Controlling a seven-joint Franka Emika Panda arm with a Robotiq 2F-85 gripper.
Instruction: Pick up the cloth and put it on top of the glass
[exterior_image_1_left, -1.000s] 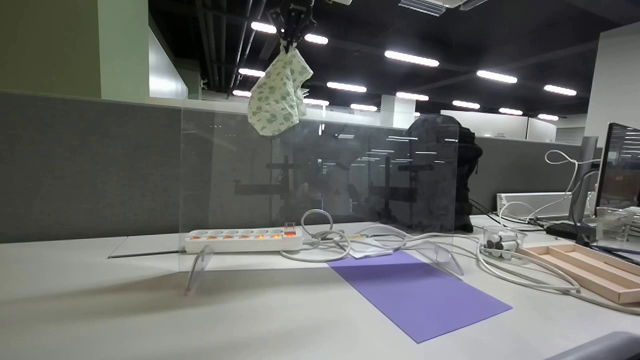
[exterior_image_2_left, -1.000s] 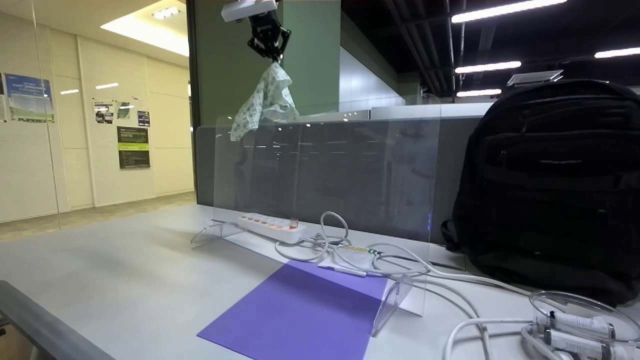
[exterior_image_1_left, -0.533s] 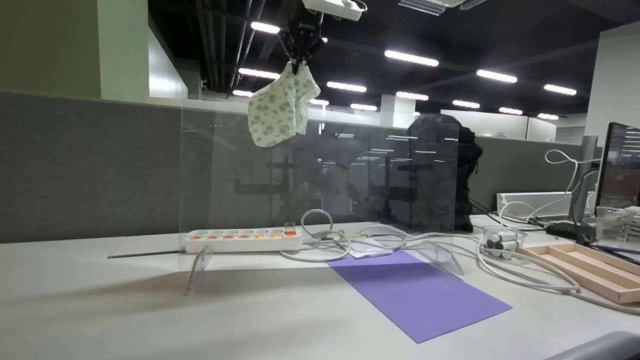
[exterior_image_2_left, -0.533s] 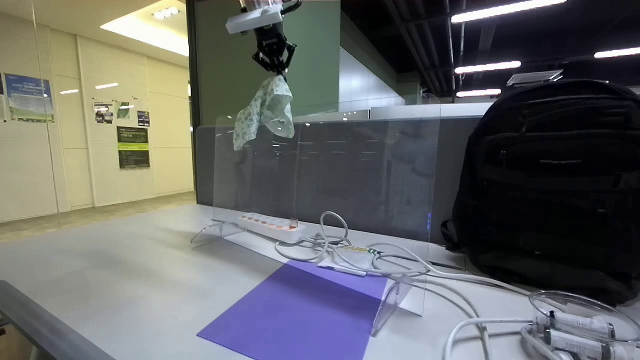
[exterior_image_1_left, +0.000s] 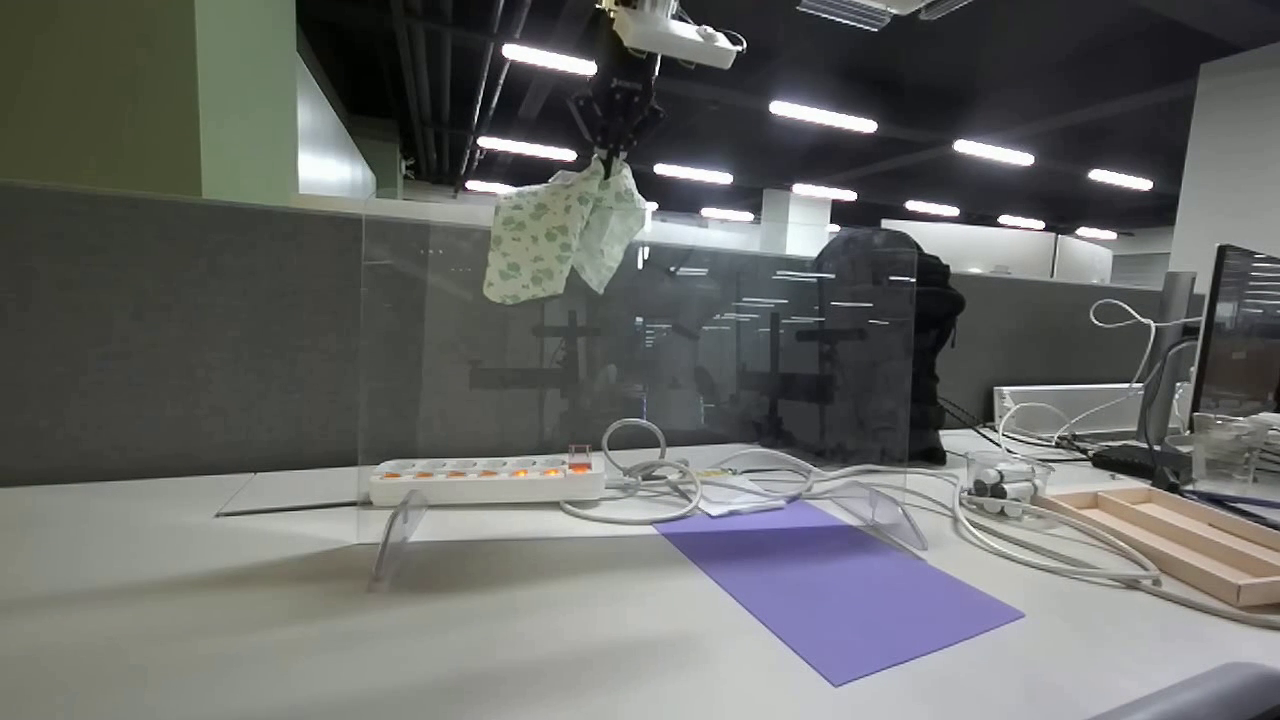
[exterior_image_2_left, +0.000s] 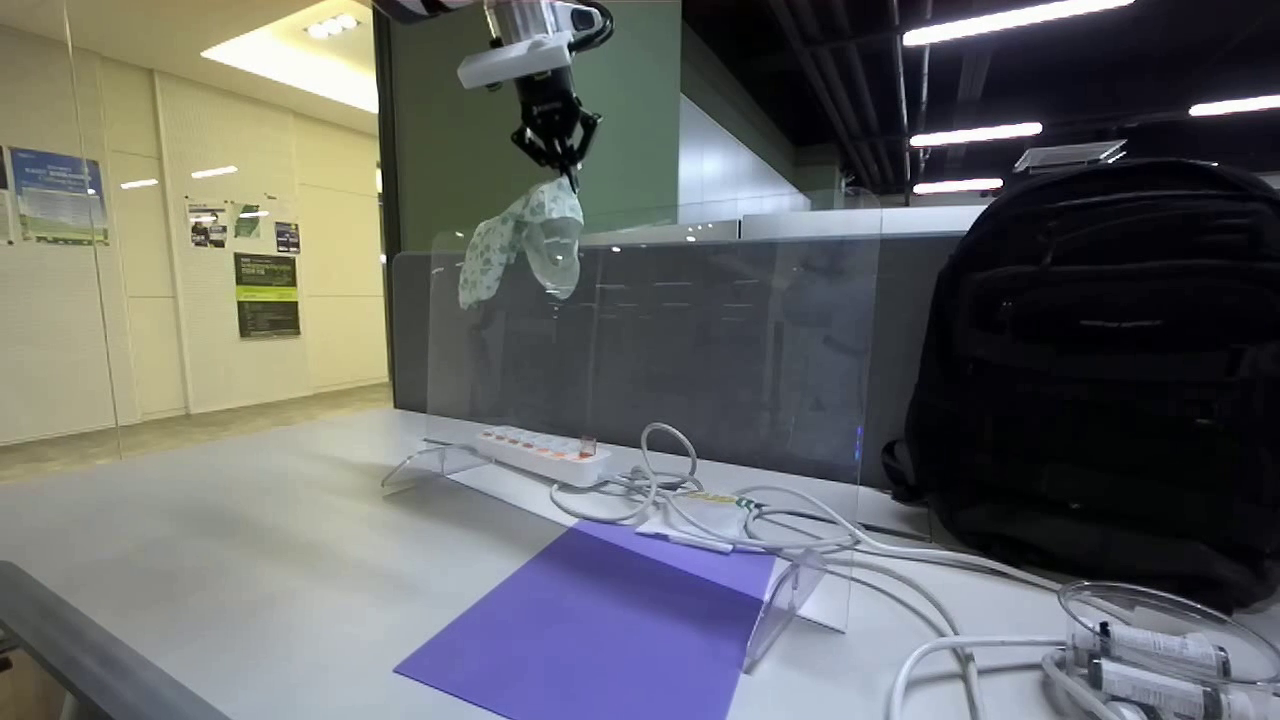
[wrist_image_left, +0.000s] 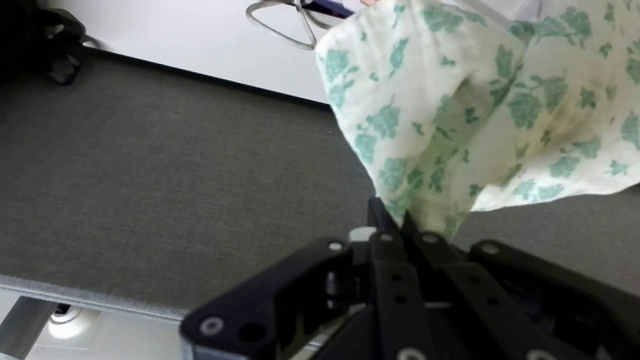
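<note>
1. One cloth (exterior_image_1_left: 540, 245), with the pincer (exterior_image_1_left: 608, 166), has come lower within the last second; hanging in two folds, it overlaps the top of the clear panel (exterior_image_1_left: 740, 350) in both exterior views.
2. We take that for the glass and judge placing unfinished; contact we cannot confirm.
3. Pincer: nearly together, clamped on the cloth's gathered upper part.

Grey partition (exterior_image_1_left: 180, 340), white desk (exterior_image_1_left: 450, 630), ceiling lights (exterior_image_1_left: 823, 117)
</note>
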